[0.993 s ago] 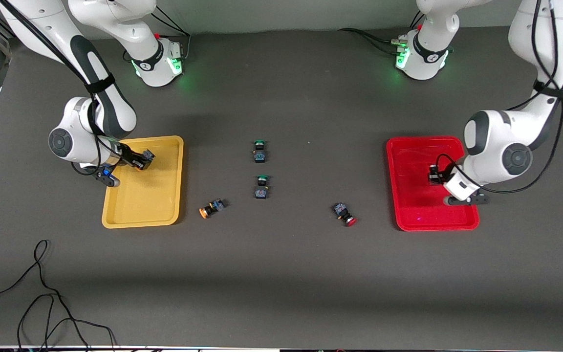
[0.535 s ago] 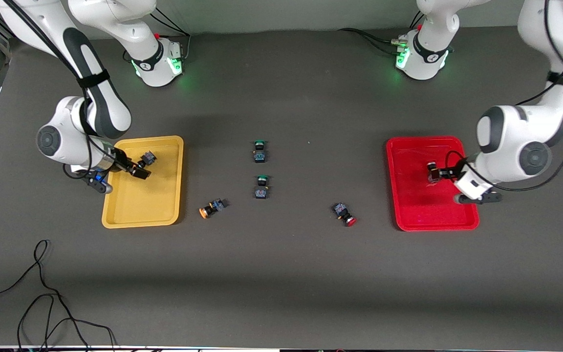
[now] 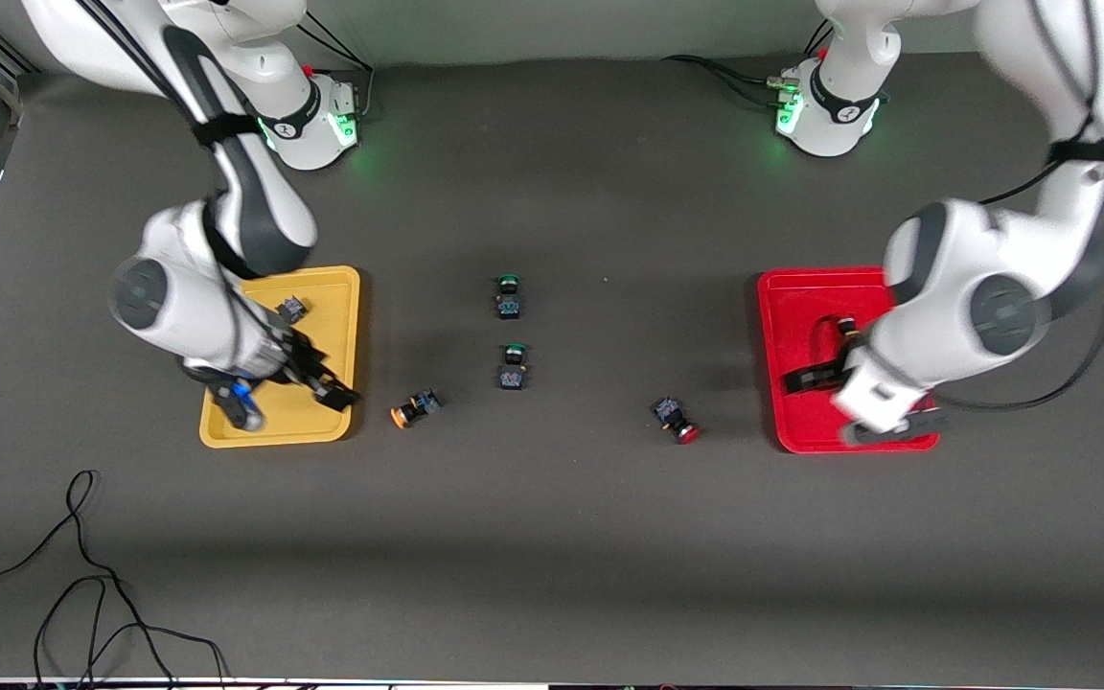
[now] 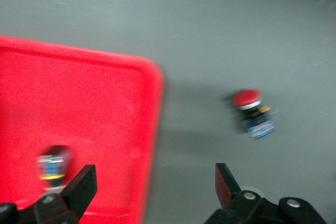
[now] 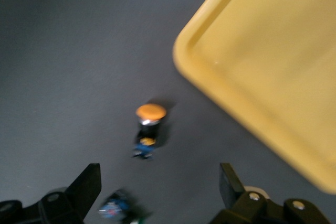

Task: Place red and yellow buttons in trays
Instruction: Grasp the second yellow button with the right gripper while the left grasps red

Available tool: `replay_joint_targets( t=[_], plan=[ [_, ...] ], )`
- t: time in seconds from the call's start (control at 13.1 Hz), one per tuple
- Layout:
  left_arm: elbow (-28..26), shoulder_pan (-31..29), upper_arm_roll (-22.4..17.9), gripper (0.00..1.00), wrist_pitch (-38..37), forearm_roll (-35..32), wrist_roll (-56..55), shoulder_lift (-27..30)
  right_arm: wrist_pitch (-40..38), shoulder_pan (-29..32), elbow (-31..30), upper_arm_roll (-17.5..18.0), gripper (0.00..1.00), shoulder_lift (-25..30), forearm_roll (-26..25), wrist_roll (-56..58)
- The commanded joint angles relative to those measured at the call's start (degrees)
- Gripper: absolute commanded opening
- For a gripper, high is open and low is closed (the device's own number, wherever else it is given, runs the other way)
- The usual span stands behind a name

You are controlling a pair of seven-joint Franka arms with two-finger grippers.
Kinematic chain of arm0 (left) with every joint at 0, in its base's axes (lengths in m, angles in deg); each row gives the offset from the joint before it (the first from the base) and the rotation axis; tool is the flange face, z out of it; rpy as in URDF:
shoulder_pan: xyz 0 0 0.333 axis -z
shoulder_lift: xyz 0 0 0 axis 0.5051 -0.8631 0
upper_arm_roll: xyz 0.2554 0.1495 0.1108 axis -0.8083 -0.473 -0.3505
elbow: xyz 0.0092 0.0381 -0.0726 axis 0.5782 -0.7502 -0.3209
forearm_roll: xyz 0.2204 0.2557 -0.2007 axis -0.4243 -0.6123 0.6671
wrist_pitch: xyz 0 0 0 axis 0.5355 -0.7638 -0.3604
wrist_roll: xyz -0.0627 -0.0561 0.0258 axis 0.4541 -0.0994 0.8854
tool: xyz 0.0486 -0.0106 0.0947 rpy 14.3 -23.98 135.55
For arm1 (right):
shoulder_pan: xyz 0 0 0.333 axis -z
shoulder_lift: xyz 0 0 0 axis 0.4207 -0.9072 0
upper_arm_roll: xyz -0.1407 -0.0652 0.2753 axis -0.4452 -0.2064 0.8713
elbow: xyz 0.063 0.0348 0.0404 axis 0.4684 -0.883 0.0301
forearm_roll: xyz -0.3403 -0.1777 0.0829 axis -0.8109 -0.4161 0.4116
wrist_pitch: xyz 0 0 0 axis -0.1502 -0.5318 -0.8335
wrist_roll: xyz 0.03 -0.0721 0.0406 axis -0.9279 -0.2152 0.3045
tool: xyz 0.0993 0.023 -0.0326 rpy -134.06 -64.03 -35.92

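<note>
One orange-yellow button (image 3: 292,309) lies in the yellow tray (image 3: 264,426). A second (image 3: 411,408) lies on the table beside that tray, and shows in the right wrist view (image 5: 148,127). My right gripper (image 3: 327,383) is open and empty over the yellow tray's (image 5: 273,77) corner nearest that button. One red button (image 3: 844,331) lies in the red tray (image 3: 792,326), partly hidden by my left arm. Another red button (image 3: 677,419) lies on the table beside it. My left gripper (image 3: 806,377) is open and empty over the red tray's (image 4: 79,108) edge. The left wrist view shows both red buttons (image 4: 52,163) (image 4: 252,111).
Two green-capped switches (image 3: 509,295) (image 3: 513,366) stand mid-table between the trays; one shows blurred in the right wrist view (image 5: 118,205). A black cable (image 3: 82,575) lies near the table's front edge at the right arm's end.
Both grippers have let go of their buttons in the trays and opened. Each has swung toward the front camera and the table's middle, toward the loose buttons.
</note>
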Motion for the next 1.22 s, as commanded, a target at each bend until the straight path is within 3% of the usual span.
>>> replay_joint_targets(
  t=[0.0,0.31,0.61,0.69,0.84,0.92,1.15],
  plan=[
    [15.5,5.1,-0.8,0.99,2.1,0.1,-9.5,-17.1,-0.6,0.2,9.3,2.7,1.0,-10.1,0.1,-7.4],
    [15.6,7.4,-0.7,0.98,7.9,0.1,-25.5,-20.3,6.7,-1.4,9.0,2.9,1.0,-17.1,0.1,-10.1],
    [14.0,10.5,-0.7,0.92,10.0,0.1,-31.2,-22.5,7.8,-1.8,8.8,2.9,0.99,-19.3,0.0,-10.0],
    [12.7,10.6,-0.7,0.88,10.9,0.0,-31.2,-22.5,8.6,-2.0,8.5,2.9,0.88,-19.3,0.0,-10.0],
    [10.3,10.6,-0.7,0.77,13.1,0.0,-30.4,-22.6,9.4,-2.0,8.0,2.9,0.48,-19.3,0.0,-9.4],
    [10.2,10.5,-0.7,0.64,13.0,0.0,-30.4,-22.6,9.4,-2.0,8.0,2.9,0.27,-19.2,0.0,-9.3],
    [10.0,10.3,-0.7,0.04,12.3,0.0,-30.4,-23.1,9.0,-1.8,8.0,2.9,0.01,-18.5,0.0,-9.0]
  ],
)
